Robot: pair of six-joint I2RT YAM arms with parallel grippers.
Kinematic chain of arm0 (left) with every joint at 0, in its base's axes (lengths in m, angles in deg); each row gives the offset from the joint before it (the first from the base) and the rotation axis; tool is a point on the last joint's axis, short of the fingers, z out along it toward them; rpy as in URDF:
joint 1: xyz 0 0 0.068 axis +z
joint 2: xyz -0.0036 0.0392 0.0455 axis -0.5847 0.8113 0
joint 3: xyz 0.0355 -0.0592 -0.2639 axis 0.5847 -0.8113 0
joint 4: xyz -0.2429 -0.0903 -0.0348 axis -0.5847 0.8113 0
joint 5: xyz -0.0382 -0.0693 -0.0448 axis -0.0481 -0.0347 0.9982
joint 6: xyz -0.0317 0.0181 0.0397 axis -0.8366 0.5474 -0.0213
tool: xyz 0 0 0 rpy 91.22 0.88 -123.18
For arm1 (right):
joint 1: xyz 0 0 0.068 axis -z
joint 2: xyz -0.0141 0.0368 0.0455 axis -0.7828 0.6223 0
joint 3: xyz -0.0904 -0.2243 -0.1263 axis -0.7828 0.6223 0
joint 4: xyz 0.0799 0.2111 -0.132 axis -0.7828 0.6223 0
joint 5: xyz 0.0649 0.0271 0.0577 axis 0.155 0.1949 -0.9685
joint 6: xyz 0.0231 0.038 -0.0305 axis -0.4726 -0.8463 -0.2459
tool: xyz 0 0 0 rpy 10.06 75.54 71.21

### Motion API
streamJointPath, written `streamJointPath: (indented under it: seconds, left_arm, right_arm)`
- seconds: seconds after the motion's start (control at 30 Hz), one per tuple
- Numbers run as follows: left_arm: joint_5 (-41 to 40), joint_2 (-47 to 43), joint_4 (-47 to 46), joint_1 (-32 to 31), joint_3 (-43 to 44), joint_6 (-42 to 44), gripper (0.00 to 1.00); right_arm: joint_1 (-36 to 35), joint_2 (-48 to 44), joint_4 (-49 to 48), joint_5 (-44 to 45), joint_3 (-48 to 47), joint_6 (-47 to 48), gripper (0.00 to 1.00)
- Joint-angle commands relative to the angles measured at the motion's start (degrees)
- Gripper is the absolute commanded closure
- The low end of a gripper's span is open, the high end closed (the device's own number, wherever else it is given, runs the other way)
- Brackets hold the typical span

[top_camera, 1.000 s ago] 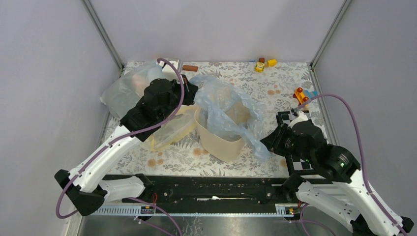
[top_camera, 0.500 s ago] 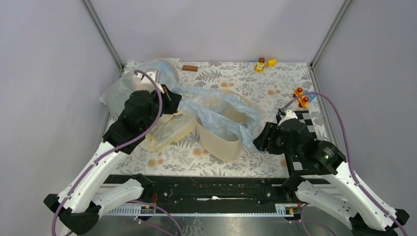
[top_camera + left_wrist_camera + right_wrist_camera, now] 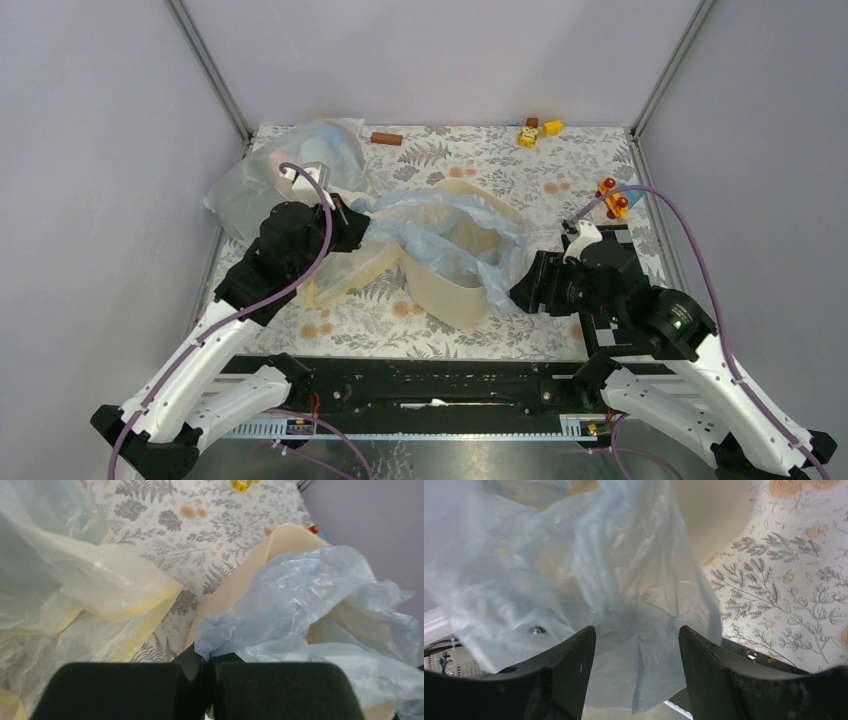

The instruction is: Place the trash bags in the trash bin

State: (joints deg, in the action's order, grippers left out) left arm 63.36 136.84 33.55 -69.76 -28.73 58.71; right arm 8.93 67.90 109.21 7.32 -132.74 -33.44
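At the middle of the bench [image 3: 480,165] stands the cream trash bin [image 3: 445,290]. The pale blue trash bag [image 3: 455,215] is draped across its mouth, partly sunk inside and partly spilling over the right rim. The left end effector [image 3: 352,222] is clenched on the bag's left corner, just beside the bin. The right end effector [image 3: 527,292] is released, its fingers spread with loose film hanging between them. A pale yellow bag [image 3: 350,272] crowds the bin's left side, with a bulky clear bag [image 3: 250,180] behind it. A brown cylinder [image 3: 386,139], yellow blocks [image 3: 535,131] and an orange toy [image 3: 612,195] lie well apart.
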Motion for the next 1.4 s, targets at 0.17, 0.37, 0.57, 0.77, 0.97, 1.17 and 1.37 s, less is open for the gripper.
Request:
streamJointPath:
  seconds: [0.17,0.37,0.57,0.77,0.97,1.17,1.37]
  left_arm:
    - [-2.6,-2.3,-1.8,5.6,-4.1,-3.0,1.0]
    - [3.4,-1.6,-7.5,7.6,-8.9,-5.3,1.0]
    - [7.1,1.4,-12.0,9.3,-13.9,-8.9,1.0]
    - [7.8,5.8,-15.7,10.9,-14.9,-9.6,1.0]
    - [10.0,5.3,-18.1,10.9,-13.5,-6.4,0.78]
    - [7.1,2.4,-14.0,10.9,-10.9,-5.1,0.55]
    - [3.6,-0.8,-9.0,10.9,-7.5,-1.6,0.2]
  right_arm:
    - [0.0,0.0,-1.0,0.0,9.1,0.5,0.31]
    - [0.0,1.8,-3.1,4.4,13.7,0.4,0.31]
    - [0.0,0.0,-2.8,18.4,14.2,-0.3,0.31]
    - [0.0,-4.2,-7.6,20.8,13.4,6.2,0.26]
    - [0.0,-10.0,-11.9,11.9,9.4,18.3,0.24]
    - [0.0,-9.6,-12.1,7.9,5.3,25.1,0.13]
    - [0.0,-6.9,-16.6,2.9,1.8,33.9,0.23]
